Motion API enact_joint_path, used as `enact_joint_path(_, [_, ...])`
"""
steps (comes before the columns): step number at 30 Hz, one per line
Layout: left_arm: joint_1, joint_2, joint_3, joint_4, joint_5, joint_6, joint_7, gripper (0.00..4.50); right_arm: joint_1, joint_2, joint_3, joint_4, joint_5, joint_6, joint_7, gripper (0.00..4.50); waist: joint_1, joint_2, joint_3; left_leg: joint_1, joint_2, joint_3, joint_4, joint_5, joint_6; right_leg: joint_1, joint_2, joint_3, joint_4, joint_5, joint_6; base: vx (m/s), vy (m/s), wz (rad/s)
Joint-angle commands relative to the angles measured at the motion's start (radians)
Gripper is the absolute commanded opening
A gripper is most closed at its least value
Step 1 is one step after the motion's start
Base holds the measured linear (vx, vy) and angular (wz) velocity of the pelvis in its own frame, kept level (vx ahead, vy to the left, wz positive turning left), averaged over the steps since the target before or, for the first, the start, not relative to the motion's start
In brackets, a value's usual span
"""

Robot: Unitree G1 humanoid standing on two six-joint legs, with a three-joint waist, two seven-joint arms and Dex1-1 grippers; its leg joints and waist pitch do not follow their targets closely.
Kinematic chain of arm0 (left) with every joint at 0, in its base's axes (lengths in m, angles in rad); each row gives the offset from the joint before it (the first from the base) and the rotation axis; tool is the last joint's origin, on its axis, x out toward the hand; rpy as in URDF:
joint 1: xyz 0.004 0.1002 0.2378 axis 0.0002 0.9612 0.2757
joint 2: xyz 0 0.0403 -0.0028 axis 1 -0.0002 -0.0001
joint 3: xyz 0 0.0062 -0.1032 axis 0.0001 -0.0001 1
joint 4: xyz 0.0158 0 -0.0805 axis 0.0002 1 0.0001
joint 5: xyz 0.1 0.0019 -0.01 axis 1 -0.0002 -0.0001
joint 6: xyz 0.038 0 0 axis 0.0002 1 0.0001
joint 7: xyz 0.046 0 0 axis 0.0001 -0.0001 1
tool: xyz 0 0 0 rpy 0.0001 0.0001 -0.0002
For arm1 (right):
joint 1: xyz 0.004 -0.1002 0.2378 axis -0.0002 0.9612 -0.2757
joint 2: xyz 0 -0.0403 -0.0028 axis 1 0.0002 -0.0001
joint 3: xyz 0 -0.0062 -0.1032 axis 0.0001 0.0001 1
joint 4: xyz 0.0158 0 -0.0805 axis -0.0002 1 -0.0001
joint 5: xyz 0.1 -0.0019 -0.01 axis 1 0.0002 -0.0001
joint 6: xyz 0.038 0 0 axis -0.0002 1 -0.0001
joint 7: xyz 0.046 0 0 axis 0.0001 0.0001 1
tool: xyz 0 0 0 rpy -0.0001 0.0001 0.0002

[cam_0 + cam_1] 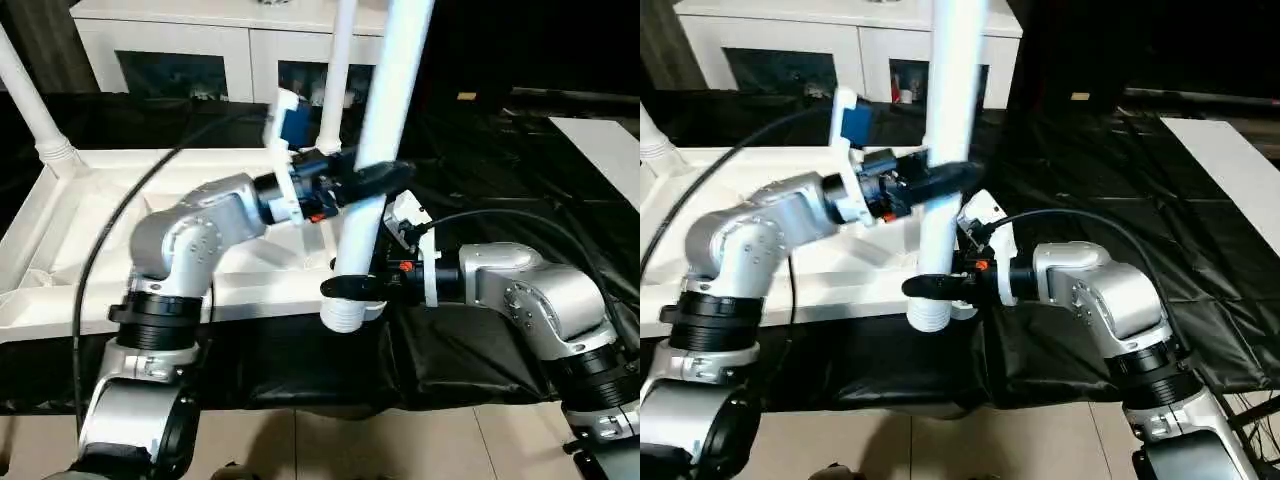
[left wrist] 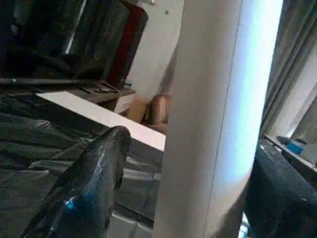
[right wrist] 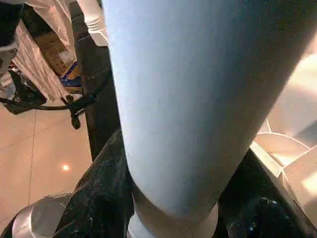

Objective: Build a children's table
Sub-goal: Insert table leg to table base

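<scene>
The children's table top (image 1: 100, 220) lies upside down on black sheeting. Two white legs (image 1: 30, 100) (image 1: 337, 70) stand upright in its far sockets. A third white leg (image 1: 385, 100) stands upright at the top's near right corner, with its ribbed lower end (image 1: 345, 318) at the edge. I cannot tell whether that end sits in a socket. My right gripper (image 1: 350, 288) is shut on this leg just above the ribbed end. My left gripper (image 1: 372, 178) reaches around the same leg higher up. It is open, with a gap between one finger (image 2: 94, 183) and the leg (image 2: 213, 119).
A white cabinet with glass doors (image 1: 200, 40) stands behind the table top. Black sheeting (image 1: 500, 180) covers the surface to the right, and a white panel (image 1: 600, 140) lies at the far right. Tiled floor (image 1: 380, 445) runs along the near edge.
</scene>
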Motion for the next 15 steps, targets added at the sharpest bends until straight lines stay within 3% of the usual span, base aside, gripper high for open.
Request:
enact_joint_path(1, [-0.022, 0.005, 0.003, -0.020, -0.018, 0.018, -0.006, 3.84, -0.008, -0.013, -0.003, -0.027, -0.001, -0.008, 0.017, 1.86, 0.001, 0.005, -0.068, 0.011, 0.029, -0.005, -0.061, -0.175, 0.001, 0.060, -0.069, 0.046, -0.069, -0.214, -0.186, 0.000, 0.000, 0.00])
enact_joint_path(5, [-0.008, 0.012, -0.005, -0.057, -0.068, 0.062, -0.028, 4.06, -0.007, -0.011, 0.000, -0.024, -0.008, -0.015, 0.013, 1.86, 0.001, 0.005, -0.069, 0.011, 0.029, -0.005, -0.060, -0.177, -0.003, 0.059, -0.069, 0.046, -0.067, -0.217, -0.185, 0.000, 0.000, 0.00])
enact_joint_path(10, [-0.007, 0.022, -0.010, -0.055, -0.068, 0.076, -0.030, 4.06, -0.008, -0.010, -0.005, -0.020, -0.010, -0.024, 0.010, 1.86, 0.000, 0.005, -0.068, 0.010, 0.027, -0.005, -0.059, -0.181, -0.001, 0.059, -0.067, 0.046, -0.070, -0.237, -0.175, 0.000, 0.000, 0.00])
enact_joint_path(15, [-0.008, 0.022, -0.010, -0.048, -0.060, 0.070, -0.010, 3.67, -0.009, -0.003, -0.008, -0.014, -0.018, -0.041, 0.008, 1.86, 0.000, 0.005, -0.068, 0.010, 0.028, -0.006, -0.059, -0.179, -0.003, 0.059, -0.067, 0.046, -0.069, -0.234, -0.172, 0.000, 0.000, 0.00])
